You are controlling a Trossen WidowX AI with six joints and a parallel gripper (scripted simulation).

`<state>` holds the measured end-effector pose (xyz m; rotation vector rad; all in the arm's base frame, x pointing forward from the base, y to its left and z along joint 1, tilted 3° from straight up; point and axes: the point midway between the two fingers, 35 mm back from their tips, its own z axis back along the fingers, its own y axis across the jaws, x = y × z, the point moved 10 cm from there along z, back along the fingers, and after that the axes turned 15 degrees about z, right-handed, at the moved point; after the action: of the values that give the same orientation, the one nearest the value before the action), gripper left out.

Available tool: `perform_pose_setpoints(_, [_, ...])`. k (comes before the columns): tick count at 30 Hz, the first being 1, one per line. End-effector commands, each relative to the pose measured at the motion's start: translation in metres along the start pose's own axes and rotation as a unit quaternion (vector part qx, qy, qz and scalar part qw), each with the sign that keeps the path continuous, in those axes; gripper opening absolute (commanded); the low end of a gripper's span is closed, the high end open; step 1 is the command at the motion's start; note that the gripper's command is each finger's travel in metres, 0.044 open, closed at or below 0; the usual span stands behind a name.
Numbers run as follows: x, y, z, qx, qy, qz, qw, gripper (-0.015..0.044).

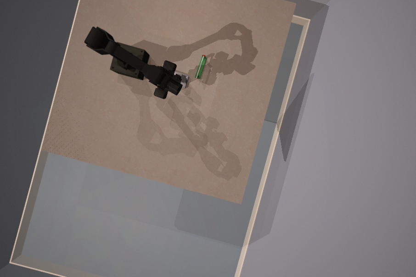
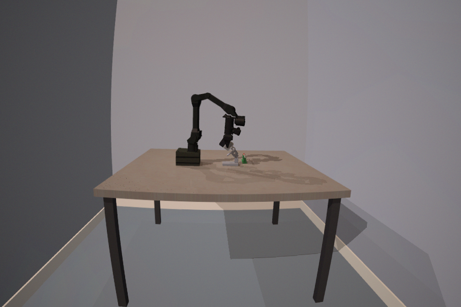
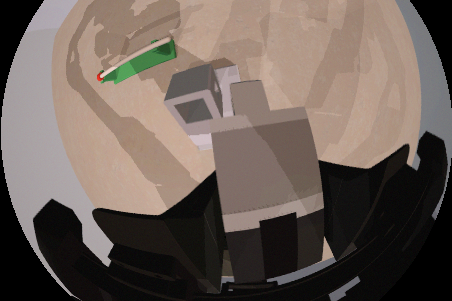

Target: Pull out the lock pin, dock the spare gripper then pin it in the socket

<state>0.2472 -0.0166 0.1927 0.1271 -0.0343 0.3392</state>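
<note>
— Grey walls frame your wooden table (image 2: pixel 156 184); what is the arm (image 2: pixel 218 100) carrying?

— Your gripper (image 3: pixel 266 218) is clamped on the spare gripper (image 3: pixel 262 171), poised over the grey socket (image 3: pixel 193 101). Beyond it, the red-tipped lock pin (image 1: pixel 203 60) lies on its green stand (image 1: pixel 200 67).

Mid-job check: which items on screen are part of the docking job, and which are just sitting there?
Job: spare gripper, clamped in the gripper; mount with its empty socket; lock pin, out of the socket.
Just there: green strip beside the pin; table; arm base.
</note>
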Motion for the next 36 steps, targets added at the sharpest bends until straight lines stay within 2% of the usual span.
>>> perform_pose_setpoints(1, [0.007,0.008,0.003,0.001,0.025,-0.001,1.0,0.0])
perform_pose_setpoints(20, [0.029,0.058,0.015,-0.023,0.173,0.012,0.985,0.0])
perform_pose_setpoints(36, [0.04,0.056,0.001,-0.027,0.174,0.011,0.984,0.0])
